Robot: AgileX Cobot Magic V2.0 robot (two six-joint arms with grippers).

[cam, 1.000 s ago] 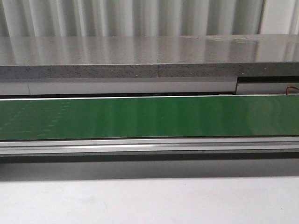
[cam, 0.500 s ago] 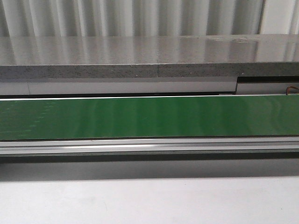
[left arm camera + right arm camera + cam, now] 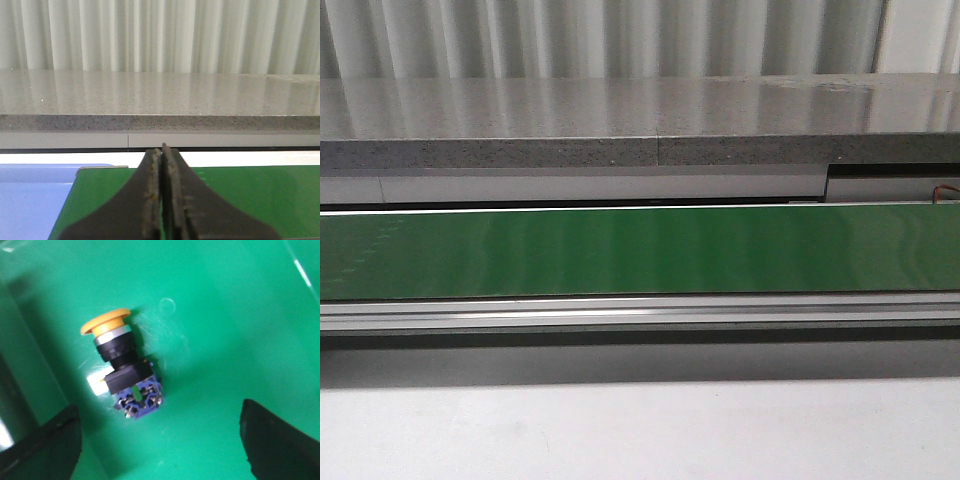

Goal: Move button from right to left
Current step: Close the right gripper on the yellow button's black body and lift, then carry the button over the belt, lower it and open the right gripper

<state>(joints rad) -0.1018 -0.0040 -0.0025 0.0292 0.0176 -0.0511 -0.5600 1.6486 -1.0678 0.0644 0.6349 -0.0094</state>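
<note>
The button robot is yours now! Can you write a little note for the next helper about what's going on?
Left gripper: shut, empty, over the green belt.
Right gripper: open, above the button, not touching it.
The button lies on its side on a green surface, yellow cap and blue body showing. The front view doesn't show it.
Done: nothing grabbed yet.
Left: grab the button and move it to the left.

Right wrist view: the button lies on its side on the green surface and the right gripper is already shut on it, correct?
Not quite. The button does lie on its side on the green surface, but the right wrist view shows the right gripper open, its fingers apart on either side, not touching it.
</note>
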